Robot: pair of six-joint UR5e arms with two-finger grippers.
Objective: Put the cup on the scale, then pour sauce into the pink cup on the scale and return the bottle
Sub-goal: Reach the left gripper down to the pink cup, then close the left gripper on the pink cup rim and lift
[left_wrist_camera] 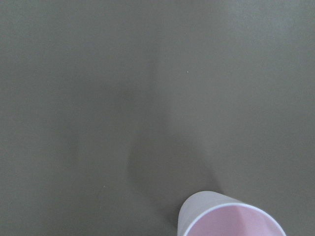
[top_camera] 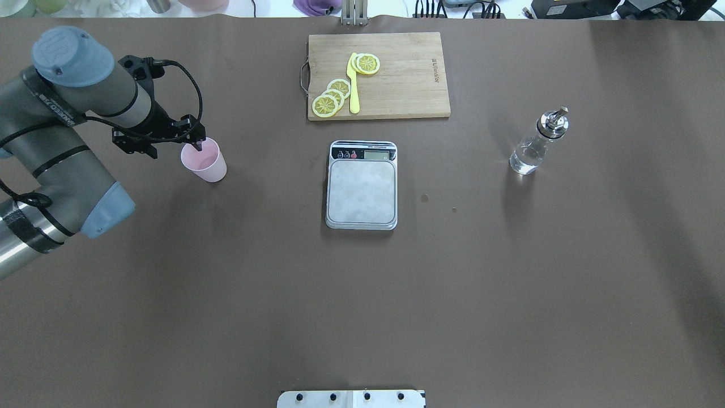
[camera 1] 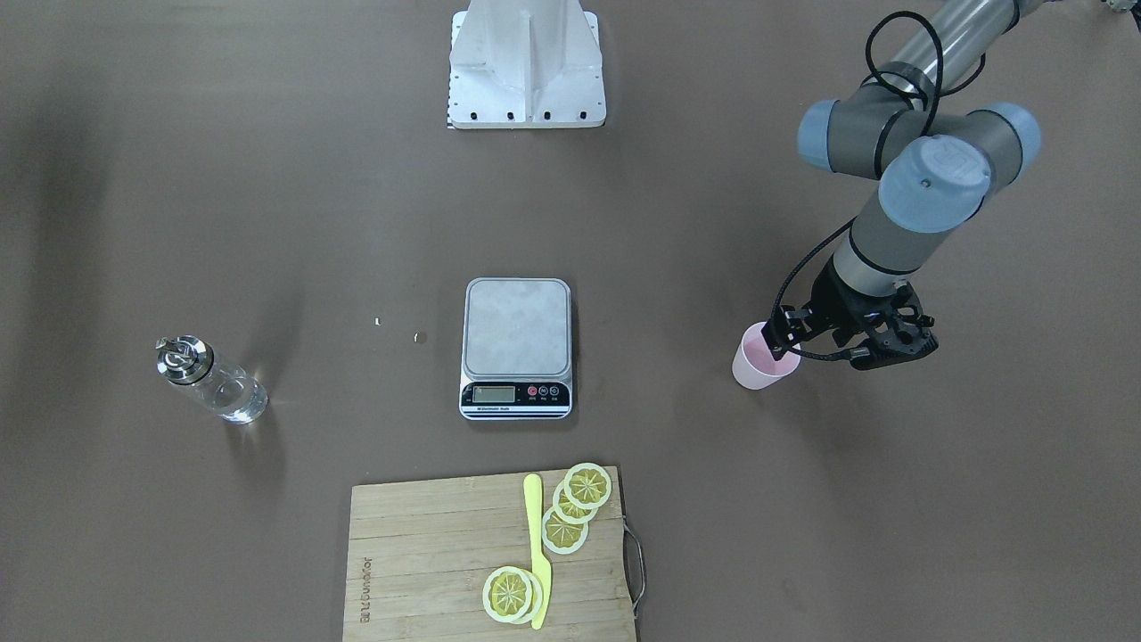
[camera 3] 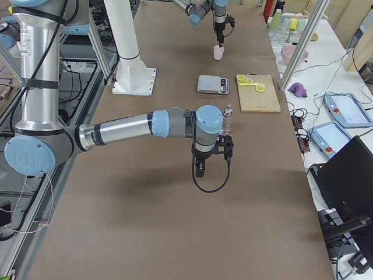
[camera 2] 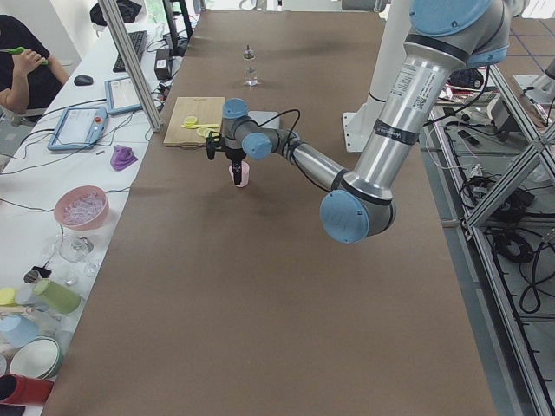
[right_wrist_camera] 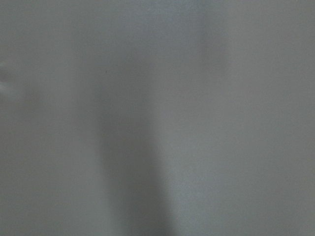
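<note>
One pale pink cup (camera 1: 758, 367) stood on the table (camera 1: 267, 223), well to the robot's left of the scale (camera 1: 517, 330). Your left gripper (camera 1: 783, 341) sat at its rim, one finger inside; whether it pinched, you couldn't tell. The right gripper (camera 3: 200, 170) showed only from the side, its spread unclear. Lettering on the cutting board (camera 1: 419, 553) and the scale was illegible. The cup was plain and tapered.

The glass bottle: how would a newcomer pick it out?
Find the scale in the middle of the brown table, by the wooden cutting board. On the side away from the pink cup, the bottle stands alone. It is the only clear glass thing, with a shiny metal cap.
</note>
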